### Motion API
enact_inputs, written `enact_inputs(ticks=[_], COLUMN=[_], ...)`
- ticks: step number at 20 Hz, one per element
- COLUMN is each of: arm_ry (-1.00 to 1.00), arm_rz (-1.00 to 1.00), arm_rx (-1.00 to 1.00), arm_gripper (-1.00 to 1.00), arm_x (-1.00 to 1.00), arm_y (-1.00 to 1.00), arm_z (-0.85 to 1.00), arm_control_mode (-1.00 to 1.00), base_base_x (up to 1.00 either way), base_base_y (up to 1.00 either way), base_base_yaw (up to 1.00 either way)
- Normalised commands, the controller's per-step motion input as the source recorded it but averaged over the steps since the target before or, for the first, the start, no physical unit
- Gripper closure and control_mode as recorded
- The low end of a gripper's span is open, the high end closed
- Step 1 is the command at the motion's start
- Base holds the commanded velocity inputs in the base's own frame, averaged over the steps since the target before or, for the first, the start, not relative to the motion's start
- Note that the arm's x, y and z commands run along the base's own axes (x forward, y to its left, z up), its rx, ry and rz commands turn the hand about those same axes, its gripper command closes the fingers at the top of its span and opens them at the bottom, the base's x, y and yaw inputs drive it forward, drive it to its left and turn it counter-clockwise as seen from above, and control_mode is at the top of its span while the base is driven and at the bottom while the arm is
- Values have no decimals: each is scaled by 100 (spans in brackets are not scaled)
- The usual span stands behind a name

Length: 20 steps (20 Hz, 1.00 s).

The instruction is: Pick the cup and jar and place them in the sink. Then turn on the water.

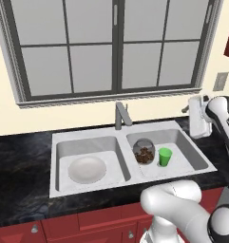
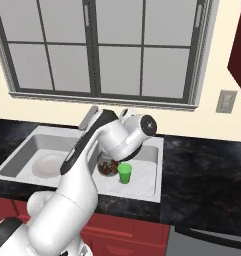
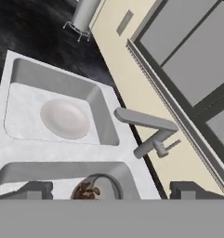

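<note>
Cup (image 1: 165,156) right of jar (image 1: 144,151), in sink (image 1: 85,136).

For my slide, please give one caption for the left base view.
Jar and green cup stand in the sink's right basin, white dish in the left; faucet dry.

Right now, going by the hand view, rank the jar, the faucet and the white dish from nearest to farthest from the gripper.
1. Jar: in the near basin, between the fingertips of the open gripper.
2. Faucet: middle back of the sink.
3. White dish: in the far basin.
</note>
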Motion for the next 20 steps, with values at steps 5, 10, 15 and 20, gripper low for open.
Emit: enact_inputs(ticks=[5,10,15,20], arm_ry=[-3,0,0,0], arm_rz=[-14,-15,-10,-3], arm_rx=[1,5,8,9], arm_gripper=[-100,-100,-100,-100], arm_x=[0,0,0,0], arm_y=[36,35,20,2], arm_z=[-9,-2,0,0], arm_control_mode=[-100,-100,-100,-100], base_base_x=[0,0,0,0], base_base_y=[0,0,0,0], base_base_yaw=[0,0,0,0])
